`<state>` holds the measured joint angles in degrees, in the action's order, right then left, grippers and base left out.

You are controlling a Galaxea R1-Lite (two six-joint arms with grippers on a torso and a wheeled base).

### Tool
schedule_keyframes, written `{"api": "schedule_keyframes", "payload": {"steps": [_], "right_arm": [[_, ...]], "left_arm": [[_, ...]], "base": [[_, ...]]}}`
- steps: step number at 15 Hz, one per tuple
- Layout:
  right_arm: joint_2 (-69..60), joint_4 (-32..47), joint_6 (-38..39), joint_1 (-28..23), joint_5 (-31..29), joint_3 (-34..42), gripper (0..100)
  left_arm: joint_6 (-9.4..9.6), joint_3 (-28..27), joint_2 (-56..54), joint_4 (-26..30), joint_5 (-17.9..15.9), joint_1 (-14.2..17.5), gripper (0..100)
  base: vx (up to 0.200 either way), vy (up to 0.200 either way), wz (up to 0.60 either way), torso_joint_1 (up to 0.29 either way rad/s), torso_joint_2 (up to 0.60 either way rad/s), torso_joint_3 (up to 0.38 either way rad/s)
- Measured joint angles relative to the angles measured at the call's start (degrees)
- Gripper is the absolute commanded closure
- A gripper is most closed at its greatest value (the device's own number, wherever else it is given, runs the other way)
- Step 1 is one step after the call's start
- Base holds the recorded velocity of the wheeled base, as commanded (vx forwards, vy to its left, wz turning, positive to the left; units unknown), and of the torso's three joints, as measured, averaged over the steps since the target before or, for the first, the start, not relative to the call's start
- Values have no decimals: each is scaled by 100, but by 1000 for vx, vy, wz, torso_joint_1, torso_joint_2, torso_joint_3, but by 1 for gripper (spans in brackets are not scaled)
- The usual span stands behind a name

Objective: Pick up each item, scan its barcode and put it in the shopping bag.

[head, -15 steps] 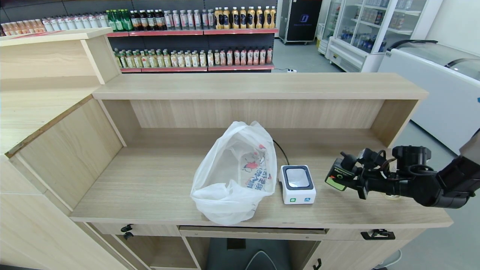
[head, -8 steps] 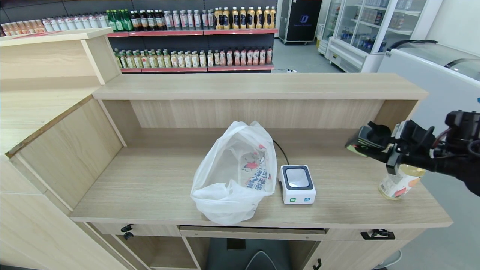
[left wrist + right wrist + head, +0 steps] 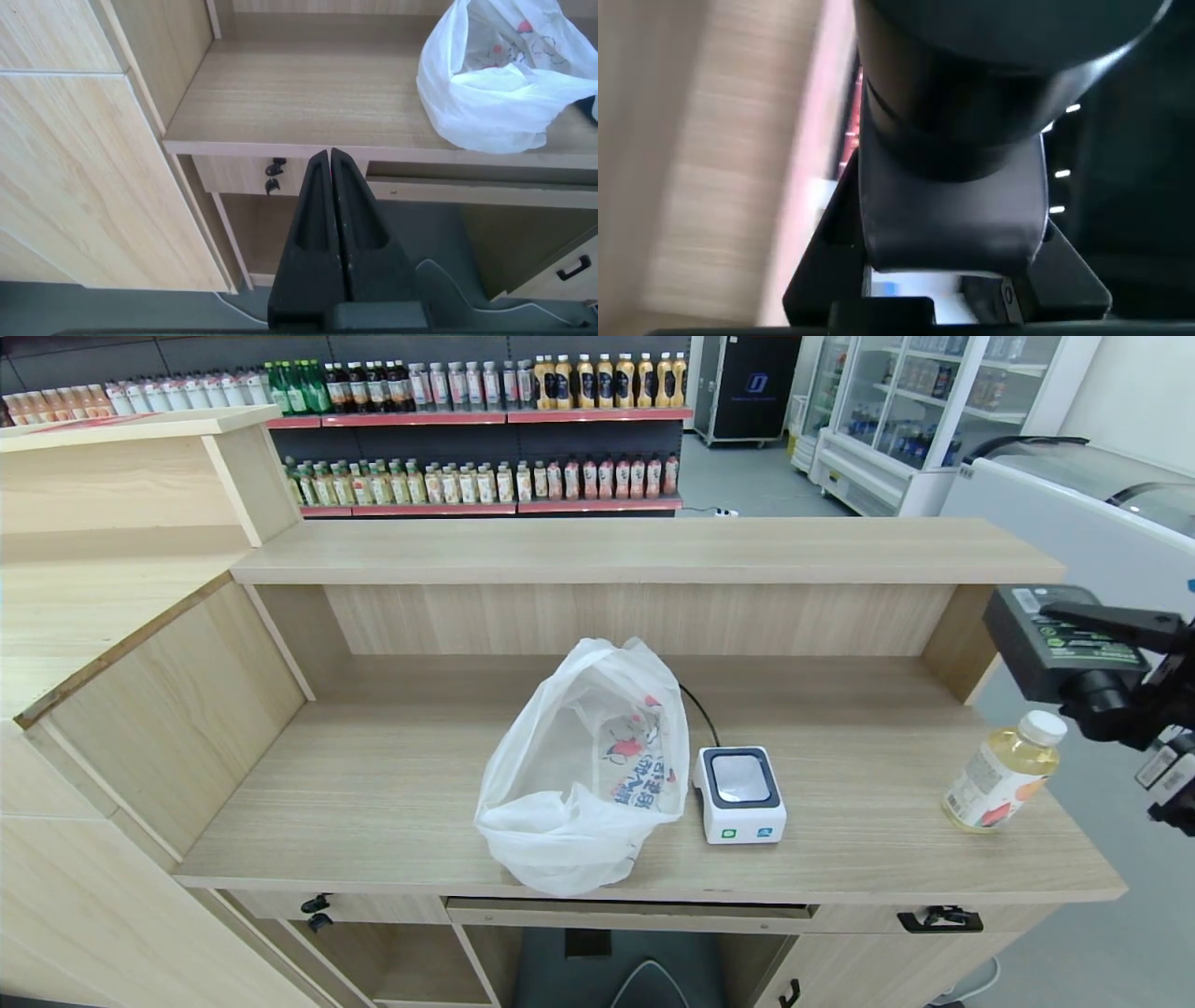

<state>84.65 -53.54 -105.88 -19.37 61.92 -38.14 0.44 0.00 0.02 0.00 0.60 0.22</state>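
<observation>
Right now the bottle [image 3: 1002, 773], white-capped and filled with pale yellow liquid, stands at the far right end of the tabletop [image 3: 373, 784], held by nothing. The right gripper [image 3: 1050, 639] hangs raised above it and slightly to its right, clear of it; whether its jaws are open or closed I cannot tell. The white shopping bag [image 3: 574, 784] slumps mid-tabletop with the scanner [image 3: 738, 793] just beside it on the right. The left gripper [image 3: 330, 166] sits short of the tabletop's near edge, jaws pressed together on nothing.
</observation>
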Motion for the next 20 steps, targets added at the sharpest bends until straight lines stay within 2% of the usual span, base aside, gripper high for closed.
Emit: {"api": "schedule_keyframes", "payload": {"steps": [2,3,5,7,9,11,14,17,19,20], "right_arm": [[-274,-928,-46,88,82,69,100],[-395,-1596,-35,297,87,94,100],[-590,-2397,-18,937,108,223,100],[-740,-2687,-150,1740,104,419,100],[-858,-2799,-599,2760,11,546,100],[-924,-2844,-1192,3519,-72,642,100],[-878,-2807,-1645,4302,-255,769,100],[-750,-2744,-1680,4525,-296,830,100],[-690,-2157,-1748,4558,-288,868,100],[-655,-1609,-1919,4574,-296,883,100]], "left_arm": [[0,0,0,2,0,5,100],[0,0,0,0,0,5,100],[0,0,0,0,0,2,100],[0,0,-2,0,-2,2,100],[0,0,-2,0,0,0,100],[0,0,0,0,0,0,100],[0,0,-2,0,0,5,100],[0,0,0,0,-2,2,100],[0,0,-2,0,-2,0,100],[0,0,-2,0,0,0,100]], "base": [[0,0,0,0,0,0],[0,0,0,0,0,0],[0,0,0,0,0,0],[0,0,0,0,0,0],[0,0,0,0,0,0],[0,0,0,0,0,0],[0,0,0,0,0,0],[0,0,0,0,0,0],[0,0,0,0,0,0],[0,0,0,0,0,0]]}}
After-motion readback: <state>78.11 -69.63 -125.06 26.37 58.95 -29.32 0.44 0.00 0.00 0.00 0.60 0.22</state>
